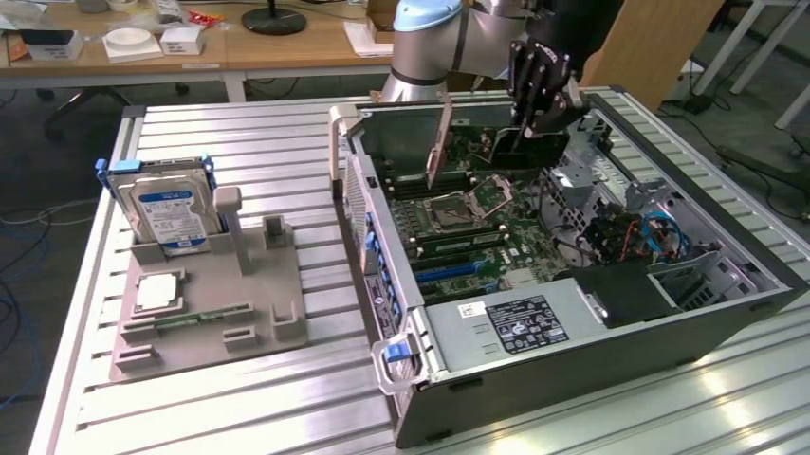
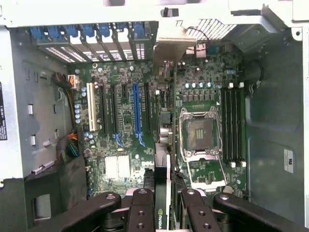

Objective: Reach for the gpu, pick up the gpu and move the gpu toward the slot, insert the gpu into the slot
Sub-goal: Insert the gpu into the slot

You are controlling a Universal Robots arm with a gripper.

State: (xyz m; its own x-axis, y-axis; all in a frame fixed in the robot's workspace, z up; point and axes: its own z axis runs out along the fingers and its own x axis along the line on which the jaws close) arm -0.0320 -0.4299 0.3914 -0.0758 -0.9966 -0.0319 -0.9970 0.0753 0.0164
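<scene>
Gpu (image 1: 522, 150) held above open case (image 1: 708, 313), not seated in slot (image 2: 147, 108)

Gripper (image 1: 541, 121): jaws drawn in narrow and clamped on the card's upper edge, one set of fingers (image 2: 141, 208) against each face.
Gpu: upright, seen edge-on in the wrist view, hanging over the motherboard near the processor socket (image 2: 200, 133).
Slot: long black strip just beside the blue connector (image 2: 136, 108); the card hangs to its socket side.
Case: lying open on the slatted metal table (image 1: 253, 133).
Hard drive (image 1: 171, 210): standing in a grey holder (image 1: 209, 318) at the exterior view's left, well apart.
</scene>
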